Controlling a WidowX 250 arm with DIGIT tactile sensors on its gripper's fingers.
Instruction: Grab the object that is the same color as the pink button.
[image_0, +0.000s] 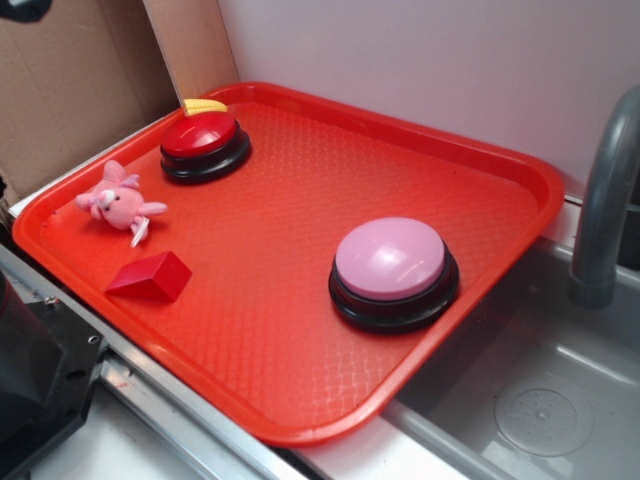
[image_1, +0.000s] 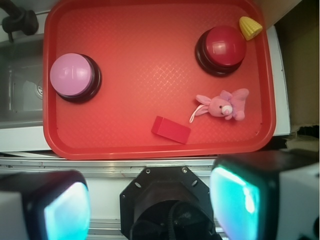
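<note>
Blurred hand (image_1: 150, 200) released, cropped by frame, pink plush (image_1: 223, 105) beside red wedge (image_1: 171, 129), yellow piece (image_0: 204, 106) half-hidden behind red button (image_0: 205, 142)

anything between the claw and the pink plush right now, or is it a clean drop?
Nothing visible blocks it. The claw sits open above the tray's near edge, and the pink plush lies uncovered on the red tray. Nearest things are the red wedge block beside it and the red button beyond it, both apart from the plush.

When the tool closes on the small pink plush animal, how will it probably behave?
The pink plush animal looks fuzzy and soft, so it will likely squash and sag. Being small, it is probably light. It lies flat on the tray, so rolling seems unlikely.
</note>
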